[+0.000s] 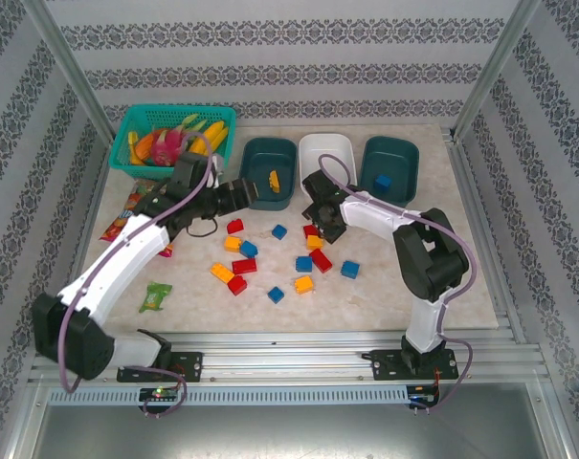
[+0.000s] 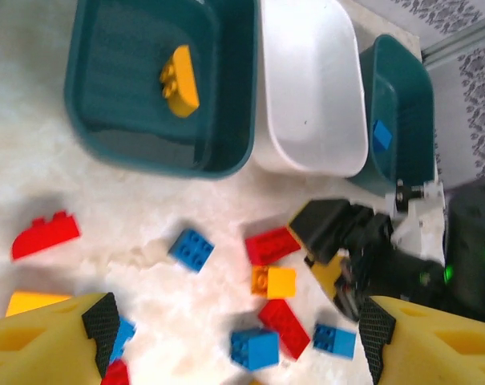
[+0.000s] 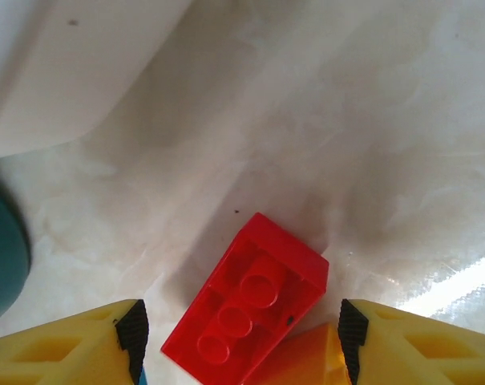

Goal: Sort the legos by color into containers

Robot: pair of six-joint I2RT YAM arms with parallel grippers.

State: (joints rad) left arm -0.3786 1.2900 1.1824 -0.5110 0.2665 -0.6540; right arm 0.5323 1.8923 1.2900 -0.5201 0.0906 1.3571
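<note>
Left gripper (image 1: 239, 194) gapes wide and empty at eight o'clock of the teal tub (image 1: 270, 142) with a yellow lego (image 1: 273, 179); right gripper (image 3: 240, 327), also wide, straddles a red lego (image 3: 250, 297).

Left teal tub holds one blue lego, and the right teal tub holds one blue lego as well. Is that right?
Not quite. The left teal tub holds one yellow-orange lego, not a blue one, as the left wrist view shows plainly. The rest stands: the right teal tub holds one blue lego.
</note>
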